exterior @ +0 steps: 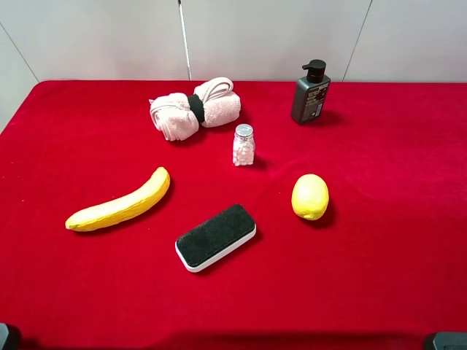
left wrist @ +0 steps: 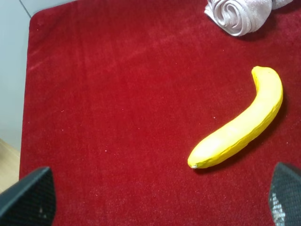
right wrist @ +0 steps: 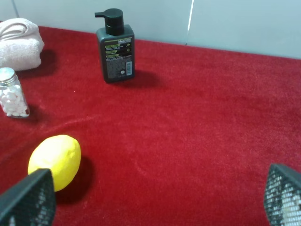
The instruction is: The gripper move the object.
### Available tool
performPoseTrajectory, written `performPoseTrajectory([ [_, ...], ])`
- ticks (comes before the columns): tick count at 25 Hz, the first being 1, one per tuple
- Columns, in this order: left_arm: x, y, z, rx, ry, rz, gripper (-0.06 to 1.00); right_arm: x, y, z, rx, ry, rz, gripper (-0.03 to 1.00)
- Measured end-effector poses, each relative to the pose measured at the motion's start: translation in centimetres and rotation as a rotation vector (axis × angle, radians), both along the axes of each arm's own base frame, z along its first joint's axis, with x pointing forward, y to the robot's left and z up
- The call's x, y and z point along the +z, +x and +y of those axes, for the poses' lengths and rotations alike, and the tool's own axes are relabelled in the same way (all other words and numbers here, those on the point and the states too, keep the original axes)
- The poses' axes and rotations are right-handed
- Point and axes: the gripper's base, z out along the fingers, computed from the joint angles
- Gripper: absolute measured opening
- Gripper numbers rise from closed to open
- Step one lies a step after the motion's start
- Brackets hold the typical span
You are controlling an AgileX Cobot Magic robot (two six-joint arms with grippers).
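The small clear bottle (exterior: 244,145) with a silver cap and whitish-pink pellets stands upright near the middle of the red table, in front of the rolled towel; it also shows in the right wrist view (right wrist: 12,99). My left gripper (left wrist: 160,202) is open, its fingers (left wrist: 29,197) wide apart above the cloth near the banana. My right gripper (right wrist: 155,202) is open, its fingers (right wrist: 282,197) wide apart, with the lemon on the table ahead of and below them. Both grippers hang above the table near its near edge, far from the bottle, seen only as dark corners (exterior: 7,337) in the high view.
A banana (exterior: 120,204) lies at the left. A black and white eraser (exterior: 216,237) lies at centre front. A lemon (exterior: 310,196) sits right of centre. A dark pump bottle (exterior: 310,92) stands at the back right. A pink rolled towel (exterior: 193,108) lies at the back.
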Motion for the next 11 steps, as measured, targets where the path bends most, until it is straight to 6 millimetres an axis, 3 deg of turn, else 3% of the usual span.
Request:
performPoseTrajectory([
  [11, 0.0, 0.0, 0.0, 0.0, 0.0, 0.0, 0.88, 0.0, 0.0, 0.0, 0.0, 0.0, 0.0, 0.69],
])
